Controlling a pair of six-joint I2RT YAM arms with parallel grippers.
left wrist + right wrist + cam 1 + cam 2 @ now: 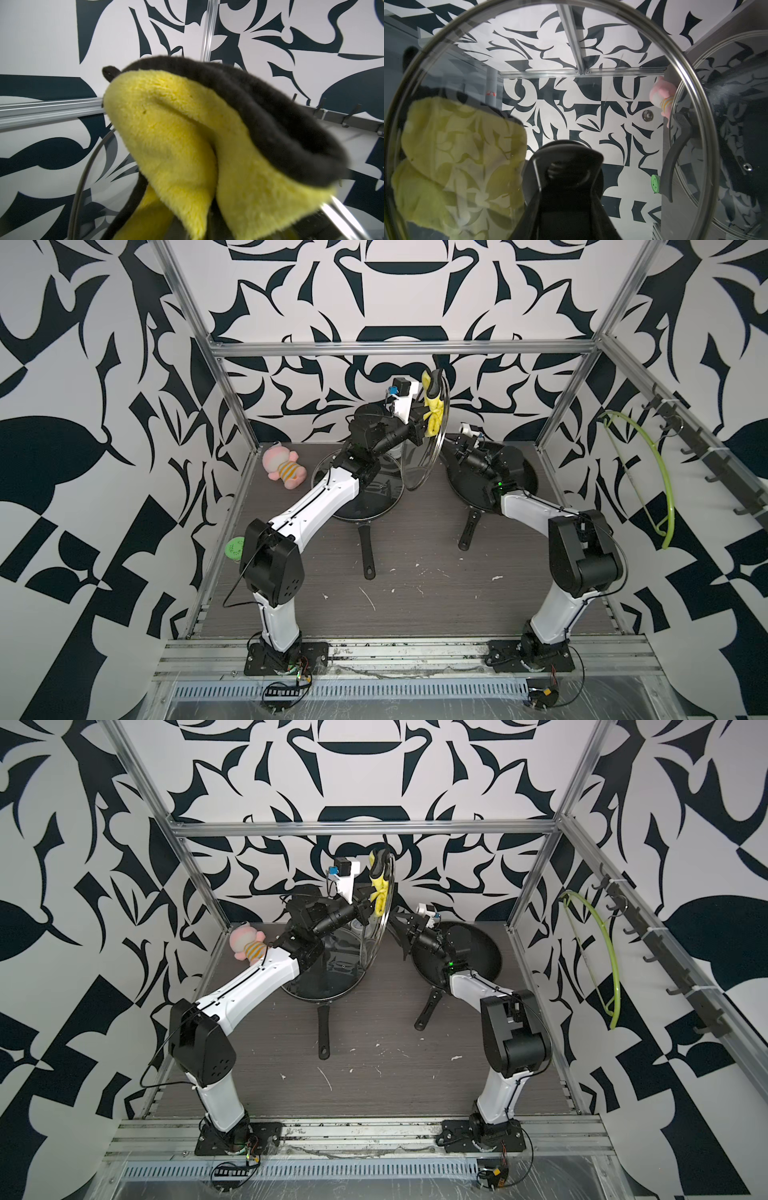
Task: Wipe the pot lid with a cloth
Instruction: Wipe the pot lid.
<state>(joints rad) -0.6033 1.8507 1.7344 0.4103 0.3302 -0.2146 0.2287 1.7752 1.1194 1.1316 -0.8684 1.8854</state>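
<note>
The pot lid [419, 464] [372, 944] is a round glass lid with a metal rim, held up on edge above the table in both top views. My right gripper [451, 443] [395, 925] is shut on its black knob [564, 162]. The cloth [433, 410] [380, 886] is bright yellow and fluffy with a dark back. It is bunched in my shut left gripper [422, 425] [368, 905] and lies against the lid's other face. The left wrist view is filled by the cloth [176, 135], which hides the jaws. The right wrist view shows the cloth [456, 155] through the glass [571, 62].
Under the left arm sits a frying pan covered by a second glass lid [361, 506], handle [368, 551] toward the front. A bare black frying pan [519, 472] lies under the right arm. A pink plush toy [282, 466], a green disc [235, 547] and a green hanger [660, 472] stand at the sides.
</note>
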